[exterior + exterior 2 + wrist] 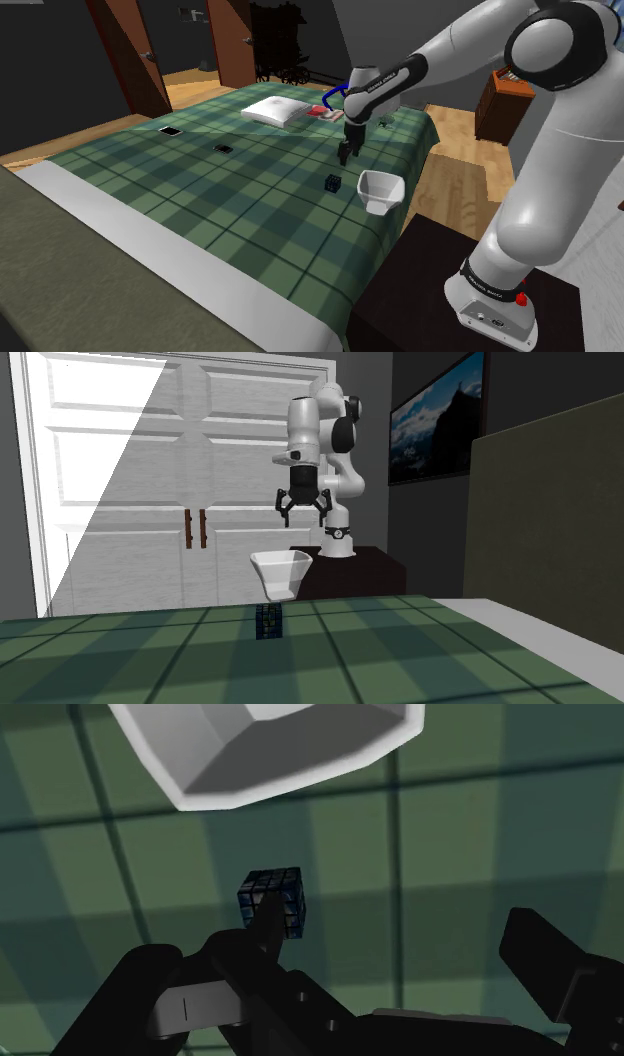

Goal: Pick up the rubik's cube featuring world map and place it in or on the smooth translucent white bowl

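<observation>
A small dark blue rubik's cube [332, 182] with a map pattern lies on the green plaid bedcover [230, 190]. A white bowl [381, 190] stands upright just to its right in the shoulder view, near the bed's edge. My gripper [345, 155] hangs open above the cover, a little beyond the cube and apart from it, holding nothing. Across the bed, the second exterior view has the cube [268, 622] in front of the bowl [282, 572], with the gripper [302, 507] spread above them. In the wrist view the cube [272, 901] lies by one finger, below the bowl [270, 749]; the gripper [395, 934] is wide apart.
A white pillow [275, 110] and a red flat item [322, 112] lie at the far end of the bed. Two small dark objects [170, 130] [223, 148] rest on the cover to the left. The black stand [450, 290] abuts the bed's edge.
</observation>
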You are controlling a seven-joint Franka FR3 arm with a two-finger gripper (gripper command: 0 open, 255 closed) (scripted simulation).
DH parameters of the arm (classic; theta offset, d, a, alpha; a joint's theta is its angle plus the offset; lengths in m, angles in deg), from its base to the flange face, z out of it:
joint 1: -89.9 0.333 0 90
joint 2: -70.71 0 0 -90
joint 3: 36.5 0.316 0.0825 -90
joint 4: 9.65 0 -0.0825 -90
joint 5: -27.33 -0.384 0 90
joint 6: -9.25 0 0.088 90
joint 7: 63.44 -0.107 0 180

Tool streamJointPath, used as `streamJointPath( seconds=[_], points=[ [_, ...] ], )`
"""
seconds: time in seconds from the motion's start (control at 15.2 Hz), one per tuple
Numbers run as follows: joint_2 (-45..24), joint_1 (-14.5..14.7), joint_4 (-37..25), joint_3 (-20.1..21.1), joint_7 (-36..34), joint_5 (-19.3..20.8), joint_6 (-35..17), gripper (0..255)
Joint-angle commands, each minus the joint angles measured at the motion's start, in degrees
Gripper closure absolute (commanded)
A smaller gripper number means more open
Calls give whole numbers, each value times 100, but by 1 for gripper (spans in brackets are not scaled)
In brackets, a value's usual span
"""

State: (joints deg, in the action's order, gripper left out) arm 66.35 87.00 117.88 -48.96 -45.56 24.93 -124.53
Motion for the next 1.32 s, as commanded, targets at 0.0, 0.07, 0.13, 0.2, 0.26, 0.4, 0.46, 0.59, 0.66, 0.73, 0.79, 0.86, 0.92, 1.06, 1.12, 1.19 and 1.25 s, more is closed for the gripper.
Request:
streamJointPath(
  seconds=[0.0,0.07,0.13,0.2,0.26,0.4,0.46,0.59,0.66,0.73,0.79,0.86,0.92,1.06,1.12,1.19,1.25],
  points=[
    [-472,-42,-263,-11,99,-140,-168,0],
    [-696,-74,-397,-10,150,-209,-237,0],
    [-920,-109,-539,-6,200,-277,-299,0],
    [-1145,-147,-687,3,247,-343,-354,0],
    [-1369,-189,-842,14,291,-406,-403,0],
    [-1817,-280,-1174,47,368,-522,-481,0],
    [-2041,-327,-1350,64,402,-575,-509,0],
    [-2489,-428,-1725,104,455,-665,-548,0],
    [-2715,-478,-1924,123,476,-706,-557,0],
    [-2941,-528,-2131,142,493,-742,-559,0],
    [-3168,-578,-2347,160,506,-774,-555,0],
    [-3397,-628,-2572,178,515,-802,-544,0],
    [-3628,-679,-2806,195,521,-826,-526,0],
    [-3822,-717,-2961,216,528,-849,-556,0],
    [-3882,-725,-2977,227,535,-860,-600,0],
    [-3942,-733,-2995,238,541,-870,-643,0],
    [-4004,-741,-3013,249,547,-880,-686,0]
  ],
)
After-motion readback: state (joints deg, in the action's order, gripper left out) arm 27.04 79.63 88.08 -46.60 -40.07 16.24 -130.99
